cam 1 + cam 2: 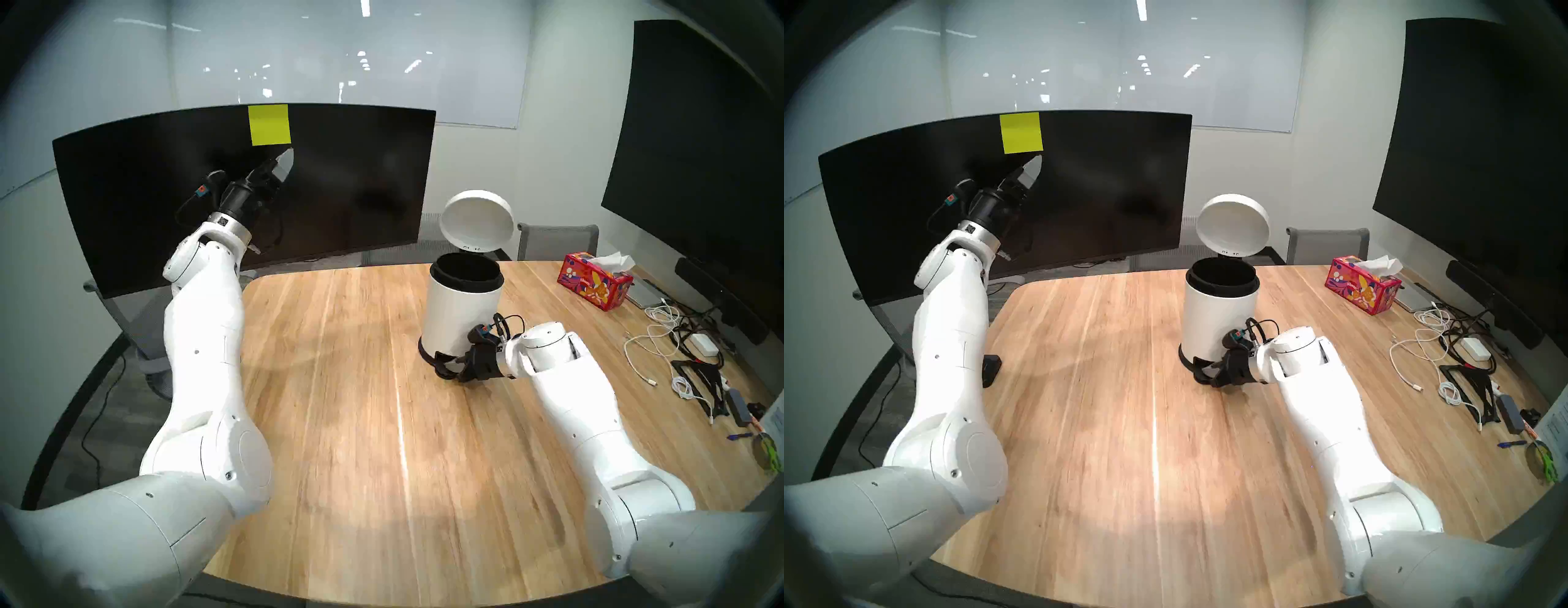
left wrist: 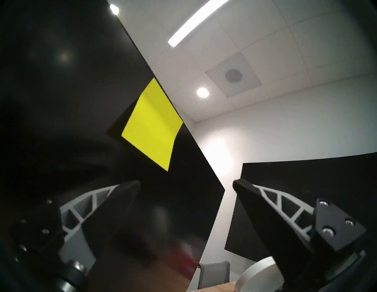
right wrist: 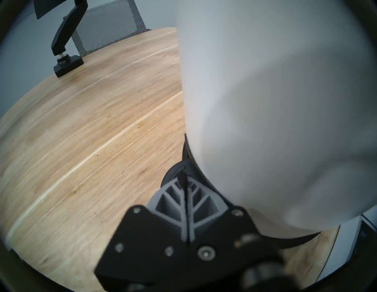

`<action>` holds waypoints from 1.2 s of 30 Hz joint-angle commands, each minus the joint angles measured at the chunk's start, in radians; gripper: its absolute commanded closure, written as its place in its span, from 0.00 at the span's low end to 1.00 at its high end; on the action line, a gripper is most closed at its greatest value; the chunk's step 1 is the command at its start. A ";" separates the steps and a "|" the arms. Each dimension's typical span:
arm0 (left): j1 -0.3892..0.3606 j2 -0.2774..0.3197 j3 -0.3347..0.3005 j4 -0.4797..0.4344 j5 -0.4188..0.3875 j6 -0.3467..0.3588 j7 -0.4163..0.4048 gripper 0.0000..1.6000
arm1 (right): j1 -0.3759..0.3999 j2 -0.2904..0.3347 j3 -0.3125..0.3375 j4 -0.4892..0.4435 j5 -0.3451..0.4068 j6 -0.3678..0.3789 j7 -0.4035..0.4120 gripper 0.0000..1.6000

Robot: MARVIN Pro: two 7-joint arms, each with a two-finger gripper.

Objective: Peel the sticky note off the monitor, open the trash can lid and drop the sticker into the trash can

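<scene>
The yellow-green sticky note (image 1: 269, 125) (image 1: 1021, 132) (image 2: 152, 124) sticks to the top edge of the curved black monitor (image 1: 360, 170) (image 1: 1115, 178); its lower right corner curls off the screen. My left gripper (image 1: 282, 163) (image 1: 1032, 170) (image 2: 186, 183) is open just below the note, empty, not touching it. The white trash can (image 1: 460, 314) (image 1: 1221, 314) (image 3: 265, 102) stands on the table with its lid (image 1: 477, 220) (image 1: 1233, 227) tipped up open. My right gripper (image 1: 445, 369) (image 1: 1204, 375) (image 3: 184, 175) is shut, its tips pressing down on the black foot pedal (image 3: 173, 171).
A red tissue box (image 1: 594, 282), cables and adapters (image 1: 679, 339) lie at the table's right side. A large flat black display (image 1: 700, 148) hangs on the right wall. A grey chair (image 1: 555, 242) stands behind the table. The monitor's clamp (image 1: 992, 369) (image 3: 67, 65) grips the left edge.
</scene>
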 commanded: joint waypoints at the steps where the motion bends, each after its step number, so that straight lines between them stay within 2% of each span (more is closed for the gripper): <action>1: -0.053 -0.003 0.003 0.004 0.007 -0.012 0.035 0.00 | -0.004 0.007 0.001 0.002 -0.003 0.000 -0.003 1.00; 28: -0.084 -0.020 0.018 0.012 -0.007 -0.037 0.103 0.00 | -0.004 0.007 0.001 0.002 -0.003 0.000 -0.003 1.00; 36: -0.106 -0.013 0.022 0.048 -0.008 -0.051 0.110 0.00 | -0.004 0.007 0.001 0.002 -0.003 0.000 -0.003 1.00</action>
